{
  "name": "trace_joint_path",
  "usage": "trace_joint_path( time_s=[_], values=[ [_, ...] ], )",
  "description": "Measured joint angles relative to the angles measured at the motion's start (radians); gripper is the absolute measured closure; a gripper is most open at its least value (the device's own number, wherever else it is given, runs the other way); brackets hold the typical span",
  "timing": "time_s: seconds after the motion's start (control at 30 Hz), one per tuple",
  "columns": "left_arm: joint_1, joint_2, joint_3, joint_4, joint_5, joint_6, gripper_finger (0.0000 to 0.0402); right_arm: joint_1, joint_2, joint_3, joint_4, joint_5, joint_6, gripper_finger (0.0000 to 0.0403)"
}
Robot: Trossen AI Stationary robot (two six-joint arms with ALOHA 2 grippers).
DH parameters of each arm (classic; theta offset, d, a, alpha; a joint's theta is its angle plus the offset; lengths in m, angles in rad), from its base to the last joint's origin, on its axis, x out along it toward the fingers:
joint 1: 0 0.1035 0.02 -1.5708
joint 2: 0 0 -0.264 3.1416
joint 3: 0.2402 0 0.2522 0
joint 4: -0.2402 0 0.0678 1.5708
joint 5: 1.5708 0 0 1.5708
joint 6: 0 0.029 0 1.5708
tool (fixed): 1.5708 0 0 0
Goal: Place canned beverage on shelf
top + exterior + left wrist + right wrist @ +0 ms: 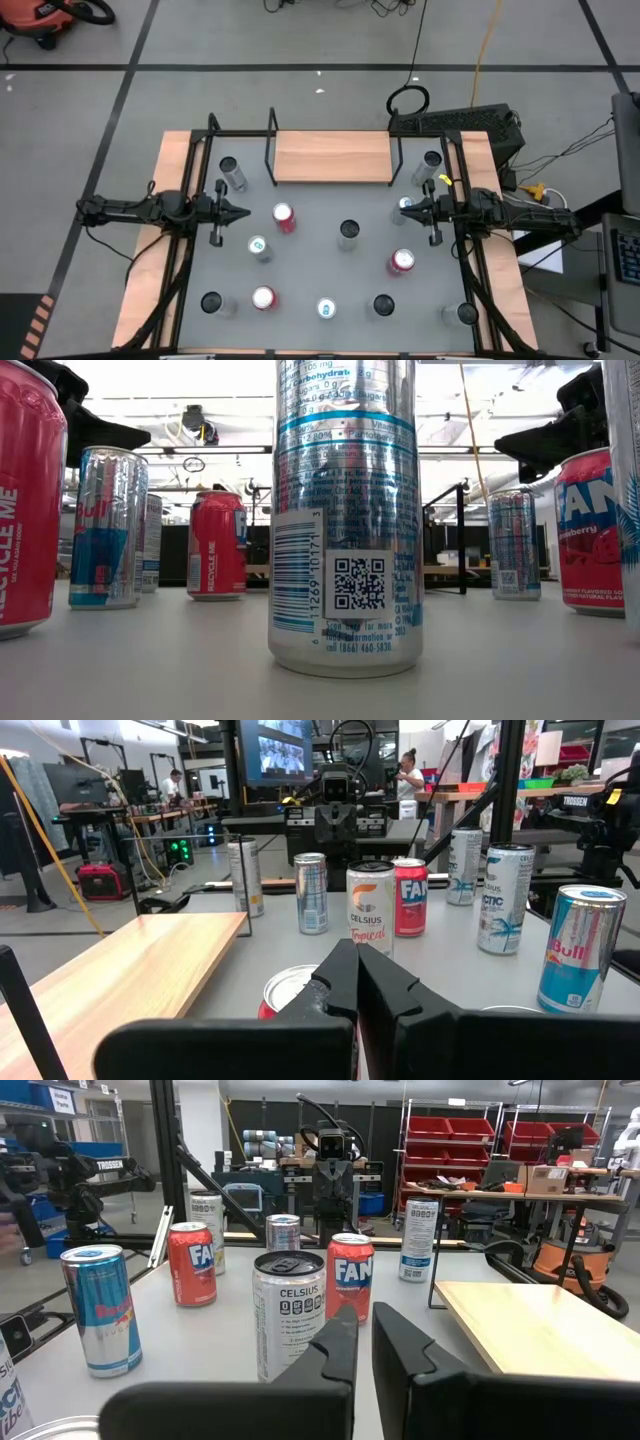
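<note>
Twelve cans (347, 233) standing on table (310, 262); one shelf (332, 156) bare; left claw (243, 212), right claw (406, 210) both closed, empty.

Shelf (332, 156) bare; upright cans (348, 234) crowd the tabletop (315, 262).

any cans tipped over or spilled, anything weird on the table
Nothing stands out. Every can in view stands upright on the grey table, with no spill. The wooden shelf sits square at the far edge and holds nothing. Both grippers, left and right, hover shut and hold nothing.
</note>
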Motion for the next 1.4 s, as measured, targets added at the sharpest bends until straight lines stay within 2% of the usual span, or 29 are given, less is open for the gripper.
trace_joint_path(
  time_s=[0.17,0.33,1.4],
  values=[
    [0.000,0.000,0.000,0.000,0.000,0.003,0.0402,0.000,0.000,0.000,0.000,0.000,0.000,0.0403],
    [0.000,0.000,0.000,0.000,0.000,0.076,0.0402,0.000,0.000,0.000,0.000,0.000,0.000,0.0403],
    [0.000,0.000,0.000,0.004,-0.003,0.078,0.0402,0.000,0.000,0.000,0.000,0.002,0.000,0.0403]
  ],
)
